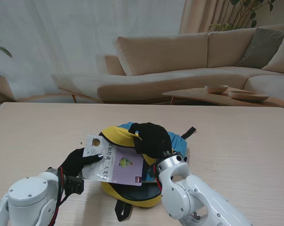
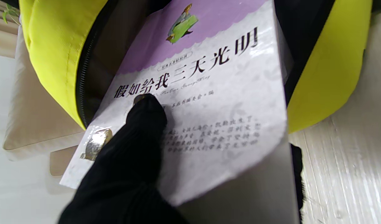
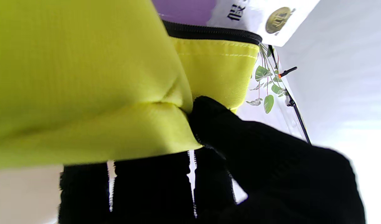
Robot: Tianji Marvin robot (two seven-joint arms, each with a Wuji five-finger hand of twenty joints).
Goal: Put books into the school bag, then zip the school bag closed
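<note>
A yellow and blue school bag (image 1: pixel 132 197) lies in the middle of the table with its mouth held open. A white and purple book (image 1: pixel 114 165) is tilted partway into the mouth. My left hand (image 1: pixel 78 161), in a black glove, is shut on the book's near left end, thumb (image 2: pixel 140 124) pressed on the cover (image 2: pixel 209 93). My right hand (image 1: pixel 152 139), also gloved, is shut on the bag's yellow top flap (image 3: pixel 84 77), lifting it; its fingers (image 3: pixel 240 140) pinch the fabric beside the black zipper (image 3: pixel 209 32).
The bag's black strap (image 1: pixel 189 132) trails toward the right, and another strap (image 1: pixel 120 212) points toward me. Beyond the wooden table (image 1: pixel 240 141) stand a beige sofa (image 1: pixel 179 61) and a low table with bowls (image 1: pixel 217 88).
</note>
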